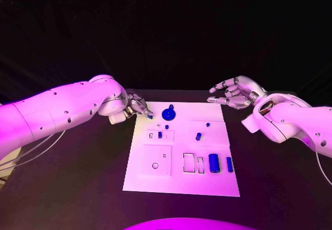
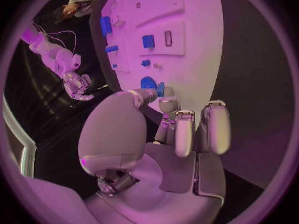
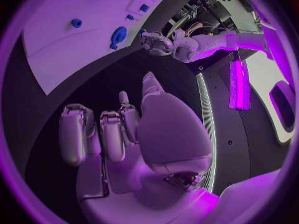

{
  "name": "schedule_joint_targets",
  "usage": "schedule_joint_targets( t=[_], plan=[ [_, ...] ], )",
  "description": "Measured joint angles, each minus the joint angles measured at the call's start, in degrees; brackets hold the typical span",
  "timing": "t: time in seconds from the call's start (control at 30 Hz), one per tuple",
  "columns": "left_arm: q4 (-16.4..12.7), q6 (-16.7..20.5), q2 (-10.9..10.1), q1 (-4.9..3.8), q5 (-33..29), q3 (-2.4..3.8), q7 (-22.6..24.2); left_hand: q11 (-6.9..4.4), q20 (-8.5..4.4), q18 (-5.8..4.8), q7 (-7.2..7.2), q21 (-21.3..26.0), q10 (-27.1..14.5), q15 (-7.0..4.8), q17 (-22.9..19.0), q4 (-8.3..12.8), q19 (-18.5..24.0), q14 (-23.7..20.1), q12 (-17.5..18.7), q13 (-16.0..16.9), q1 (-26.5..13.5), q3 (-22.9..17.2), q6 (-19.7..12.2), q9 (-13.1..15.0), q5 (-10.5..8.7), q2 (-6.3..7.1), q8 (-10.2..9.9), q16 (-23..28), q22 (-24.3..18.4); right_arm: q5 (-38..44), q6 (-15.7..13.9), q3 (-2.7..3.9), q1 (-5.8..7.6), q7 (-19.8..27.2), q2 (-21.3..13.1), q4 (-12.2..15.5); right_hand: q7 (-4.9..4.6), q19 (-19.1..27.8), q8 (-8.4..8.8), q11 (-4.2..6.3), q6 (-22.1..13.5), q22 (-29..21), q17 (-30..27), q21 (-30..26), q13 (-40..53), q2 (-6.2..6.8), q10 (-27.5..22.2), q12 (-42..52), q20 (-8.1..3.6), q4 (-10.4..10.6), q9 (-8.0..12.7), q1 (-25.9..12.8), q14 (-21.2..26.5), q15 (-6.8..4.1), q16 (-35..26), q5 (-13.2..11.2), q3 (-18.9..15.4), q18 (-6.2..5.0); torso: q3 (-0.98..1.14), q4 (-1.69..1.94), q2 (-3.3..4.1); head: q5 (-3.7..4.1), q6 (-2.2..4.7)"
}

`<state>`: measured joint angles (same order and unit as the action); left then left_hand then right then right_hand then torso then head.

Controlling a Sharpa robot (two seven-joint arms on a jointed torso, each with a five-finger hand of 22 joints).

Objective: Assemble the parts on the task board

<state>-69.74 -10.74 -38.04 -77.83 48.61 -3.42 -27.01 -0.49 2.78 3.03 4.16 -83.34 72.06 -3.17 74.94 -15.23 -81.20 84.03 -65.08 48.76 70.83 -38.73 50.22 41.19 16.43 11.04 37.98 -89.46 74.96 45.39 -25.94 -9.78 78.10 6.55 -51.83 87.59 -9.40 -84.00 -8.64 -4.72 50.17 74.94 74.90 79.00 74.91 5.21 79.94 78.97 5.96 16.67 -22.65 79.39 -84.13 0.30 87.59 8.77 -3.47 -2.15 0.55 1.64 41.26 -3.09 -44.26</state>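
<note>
The white task board (image 1: 181, 178) lies in the middle of the black table. My left hand (image 1: 133, 107) hovers at the board's far left corner and pinches a small blue part (image 1: 149, 115) between thumb and a finger; the left wrist view shows that part (image 2: 161, 88) at the fingertips (image 2: 168, 104). Just beside it a round blue knob (image 1: 169, 114) stands on the board. My right hand (image 1: 235, 94) hangs off the board's far right corner, fingers bent and apart, holding nothing. A blue cylinder (image 1: 214, 163) and a blue bar (image 1: 229, 164) lie near the board's front right.
Small blue pieces (image 1: 160, 135) (image 1: 198, 136) sit mid-board. Two empty rectangular slots (image 1: 188, 162) lie left of the cylinder, and a raised square panel with a hole (image 1: 157, 159) is at the front left. Cables (image 1: 34, 153) hang under my left arm.
</note>
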Motion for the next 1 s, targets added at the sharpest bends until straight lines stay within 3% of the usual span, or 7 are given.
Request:
schedule_joint_targets(
  t=[0.03, 0.3, 0.43, 0.5, 0.57, 0.8, 1.0],
  plan=[
    [-1.02, 0.27, -0.64, 0.0, -0.22, 0.0, 0.0, -0.06, 0.0, 0.0, 0.0, 0.0, 0.06, -0.11, 0.01, 1.15, 0.0, 0.11, -0.17, 0.08, -0.07, -1.36, 0.0, 1.99, 0.07, 0.07, 0.0, 0.0, 0.0, 0.0, 0.0, 0.0, 0.0, 0.0, -0.04, 0.0, 0.0, 0.0, 0.0, 0.0, 0.0, 0.0, 0.0, 0.0, 0.0, 0.0, 0.0, 0.0, 0.0, 0.0, 0.0, 0.0, 0.0, 0.0, 0.0, 0.0, 0.0, 0.0, 0.01, 0.0, -0.01, -0.02, -0.01],
    [-9.39, 3.18, -5.39, 0.25, -0.42, -0.16, -0.3, -0.28, -0.18, -0.01, -0.01, -0.64, 1.09, -0.31, 0.01, 1.47, -0.59, -0.09, -0.63, 0.91, -1.05, -1.68, 0.44, 2.02, 0.44, 0.6, 0.0, -0.02, -0.01, 0.0, 0.0, 0.01, 0.0, -0.02, -0.24, 0.05, 0.0, 0.0, 0.0, 0.0, 0.0, -0.01, 0.0, 0.0, 0.0, 0.0, 0.0, 0.0, 0.0, 0.01, 0.0, 0.0, 0.0, 0.0, 0.0, 0.0, -0.32, 0.0, -0.02, 0.07, 0.02, -0.34, -0.15],
    [-13.38, 5.07, -7.27, 1.08, 0.61, -0.5, -0.61, -0.38, -0.41, 0.0, -0.29, -0.65, 1.77, -0.31, 0.0, 1.32, -0.82, -0.09, -1.28, 1.65, -1.58, -1.86, 0.73, 2.06, 0.79, 1.13, 0.31, -0.22, -0.01, 0.0, 0.0, 0.01, 0.0, -0.03, -0.29, 0.05, 0.0, 0.0, 0.0, 0.0, 0.0, -0.01, 0.0, 0.0, 0.0, 0.0, 0.0, 0.0, 0.0, 0.01, 0.0, 0.0, 0.0, 0.0, 0.0, 0.0, -0.32, 0.0, -0.03, 0.05, 0.05, -0.55, -0.25],
    [-15.1, 6.15, -8.01, 1.54, 1.32, -0.79, -0.88, -0.43, -0.4, -0.01, -0.29, -0.75, 1.98, -0.31, 0.0, 2.9, -0.82, -0.09, -1.44, 2.0, -2.29, -3.74, 0.95, 2.34, 1.02, 1.38, 0.31, -0.22, -0.01, 0.0, 0.0, 0.01, 0.0, -0.03, -0.35, 0.04, 0.0, 0.0, 0.0, 0.0, 0.0, -0.01, 0.01, 0.0, 0.0, 0.0, 0.0, 0.0, 0.0, 0.01, 0.0, 0.0, 0.0, 0.0, 0.0, 0.0, -0.32, 0.0, -0.03, 0.06, 0.05, -0.68, -0.29],
    [-16.39, 7.15, -8.48, 1.98, 2.05, -1.03, -1.17, -0.53, -0.41, 0.0, -0.12, -0.92, 2.1, -0.51, 0.0, 2.9, -0.81, 0.11, -1.66, 2.33, -2.41, -3.74, 1.15, 2.34, 1.49, 1.5, 0.31, -0.21, -0.01, 0.0, 0.0, 0.01, -0.01, -0.03, -0.37, 0.03, 0.0, 0.0, 0.0, 0.0, 0.0, -0.01, 0.05, 0.0, 0.0, 0.0, 0.0, 0.0, 0.0, 0.01, 0.0, 0.0, 0.0, 0.0, 0.0, 0.0, -0.32, 0.0, -0.03, 0.06, 0.05, -0.78, -0.35],
    [-18.56, 8.99, -8.98, 3.5, 5.53, -1.45, -2.07, -0.53, -0.4, 0.0, -0.27, -0.92, 2.5, -0.51, 0.0, 2.67, -0.81, 0.11, -1.66, 2.59, -2.78, -3.98, 1.31, 2.34, 2.07, 1.88, 0.31, -0.21, -0.02, 0.01, 0.0, 0.01, -0.06, -0.03, -0.37, 0.0, 0.0, 0.0, 0.0, 0.21, 0.0, -0.01, 0.04, -0.35, -0.01, 0.0, -0.21, 0.0, 0.0, 0.01, 0.05, 0.0, 0.0, 0.0, -0.22, 0.0, -0.32, 0.0, -0.07, -0.02, 0.05, -1.02, -0.46],
    [-19.17, 9.04, -8.84, 4.1, 9.4, -1.53, -2.67, -0.53, -0.61, 0.0, -0.27, -0.92, 2.5, -0.71, -0.01, 2.68, -1.02, -0.09, -1.87, 2.69, -3.01, -3.98, 1.32, 2.35, 2.08, 2.1, 0.35, -0.21, -0.02, 0.01, 0.01, 0.01, -0.17, -0.03, -0.38, -0.04, 0.0, 0.0, 0.0, 0.21, 0.0, -0.02, 0.04, -0.35, -0.01, 0.0, -0.21, 0.0, 0.0, 0.0, 0.05, 0.0, 0.0, 0.0, -0.22, 0.0, -0.32, 0.0, -0.07, -0.1, 0.08, -1.16, -0.48]
  ],
)
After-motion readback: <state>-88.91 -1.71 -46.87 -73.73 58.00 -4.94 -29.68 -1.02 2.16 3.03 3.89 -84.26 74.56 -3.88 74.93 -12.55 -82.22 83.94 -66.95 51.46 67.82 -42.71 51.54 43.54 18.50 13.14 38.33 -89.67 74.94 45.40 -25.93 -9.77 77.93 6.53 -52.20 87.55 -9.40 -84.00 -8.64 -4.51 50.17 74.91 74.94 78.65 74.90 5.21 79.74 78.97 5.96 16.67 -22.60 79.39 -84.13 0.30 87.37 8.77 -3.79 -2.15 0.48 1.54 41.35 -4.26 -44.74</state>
